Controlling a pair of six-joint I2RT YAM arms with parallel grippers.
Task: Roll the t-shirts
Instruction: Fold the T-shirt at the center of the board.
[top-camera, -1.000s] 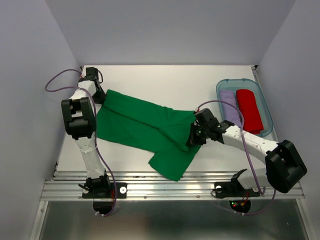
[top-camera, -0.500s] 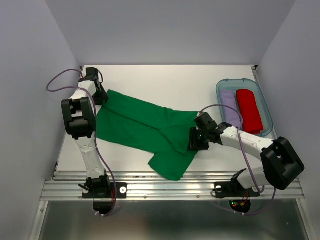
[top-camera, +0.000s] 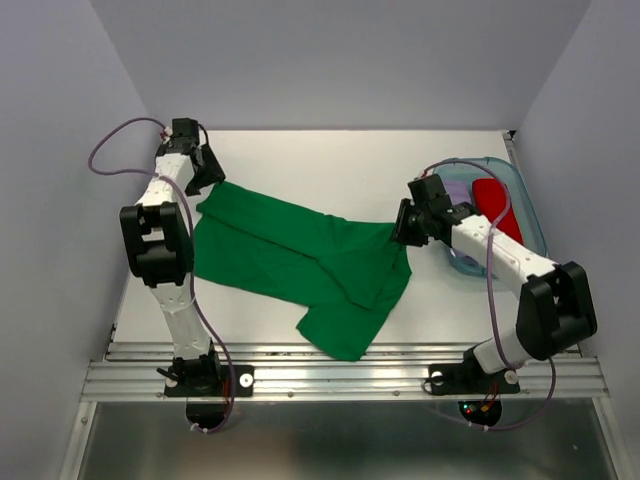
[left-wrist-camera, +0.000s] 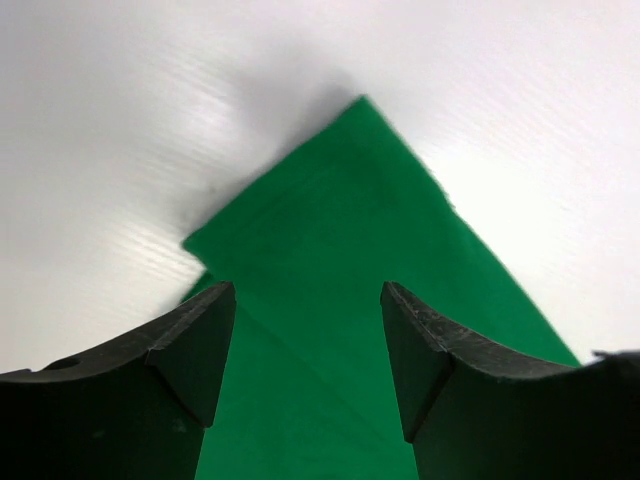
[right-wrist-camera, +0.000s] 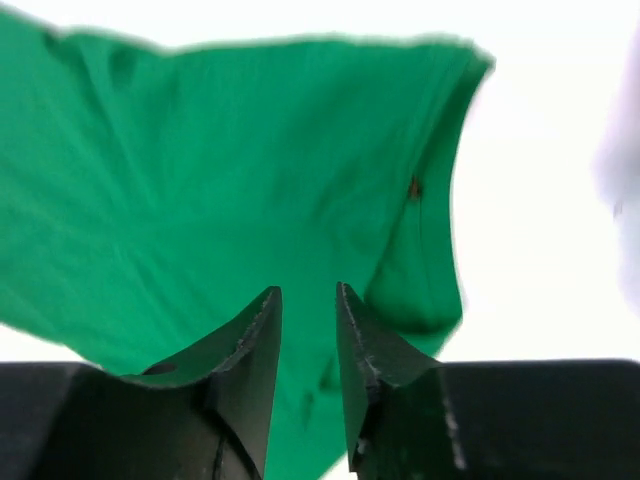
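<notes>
Bright even light; blurred, overexposed wrist views.

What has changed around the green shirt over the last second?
The right tool moved from the green t-shirt's near right edge to its far right corner, by the tray; that edge now lies further right. The left tool edged farther out, open, just off the left corner. The shirt's left half stayed put.
</notes>
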